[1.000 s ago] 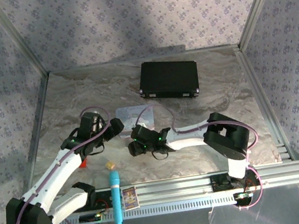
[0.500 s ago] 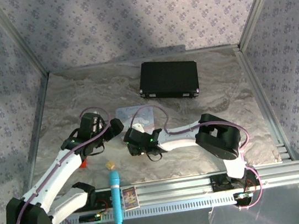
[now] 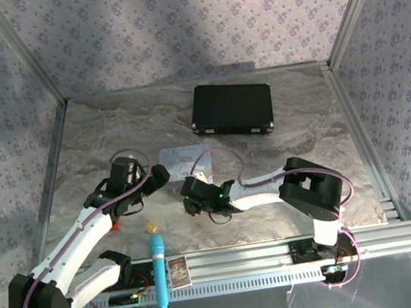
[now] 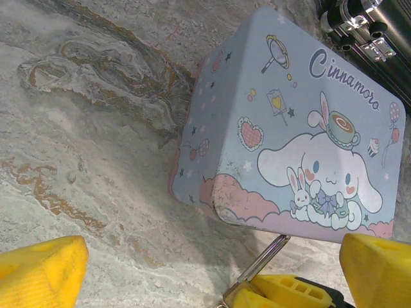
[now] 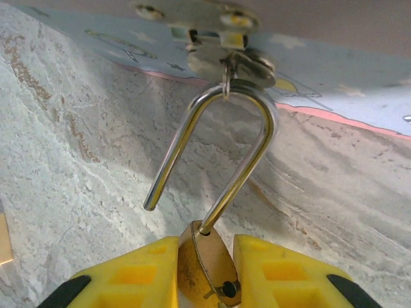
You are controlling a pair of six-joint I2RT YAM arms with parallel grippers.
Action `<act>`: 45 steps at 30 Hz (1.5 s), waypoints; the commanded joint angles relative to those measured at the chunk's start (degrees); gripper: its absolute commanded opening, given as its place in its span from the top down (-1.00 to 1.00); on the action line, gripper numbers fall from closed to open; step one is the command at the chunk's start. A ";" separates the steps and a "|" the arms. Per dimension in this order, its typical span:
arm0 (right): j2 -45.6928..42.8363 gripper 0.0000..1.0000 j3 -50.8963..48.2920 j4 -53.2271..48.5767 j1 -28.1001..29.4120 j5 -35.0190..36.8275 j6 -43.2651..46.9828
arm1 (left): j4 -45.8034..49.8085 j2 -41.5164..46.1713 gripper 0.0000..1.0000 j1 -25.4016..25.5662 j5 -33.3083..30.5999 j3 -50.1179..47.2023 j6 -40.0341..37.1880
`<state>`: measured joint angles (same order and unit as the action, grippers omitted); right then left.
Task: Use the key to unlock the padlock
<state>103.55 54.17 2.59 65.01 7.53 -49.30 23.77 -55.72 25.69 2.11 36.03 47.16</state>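
**Both arms at the tin.** Both arms reach forward over the marbled grey table (image 3: 95, 131) toward the pastel-blue cartoon-printed tin (image 4: 289, 115). We see the left gripper (image 4: 209, 266) well above the table, facing the tin's side. Its yellow fingers (image 4: 42, 269) are spread wide and hold nothing. The right gripper (image 5: 205, 247) sits at the tin's edge, its jaws pinching the small brass-gold padlock (image 5: 200, 260) by the body. The padlock's silver U-shaped shackle (image 5: 250, 147) hangs from the tin's metal latch (image 5: 247, 64). One leg sits in the body; the other ends free, clear of it.
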 commanded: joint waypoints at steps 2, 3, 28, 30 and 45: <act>-1.00 0.63 -5.30 -0.36 -0.65 -3.40 -2.71 | -0.83 0.99 -1.00 -0.33 -0.35 -0.49 -0.63; -1.52 0.67 -6.28 0.76 -0.92 -3.89 -3.21 | -0.79 0.92 -1.00 -0.29 -0.24 -0.30 -1.51; -5.35 0.95 -25.39 28.17 -11.56 -22.64 -2.78 | 8.59 -24.67 -0.70 23.01 -21.68 18.65 -66.84; -5.37 0.95 -25.76 28.69 -11.85 -23.00 -2.88 | 6.07 -25.43 -0.69 24.16 -20.86 18.07 -70.66; -1.91 0.99 -27.89 38.03 -12.64 -23.97 -6.63 | 6.76 -34.08 -0.18 22.80 -15.47 16.99 -73.21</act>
<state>98.10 28.86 44.21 52.80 -15.86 -50.17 27.70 -86.76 48.64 -18.72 53.74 -25.98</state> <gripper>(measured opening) 0.095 0.603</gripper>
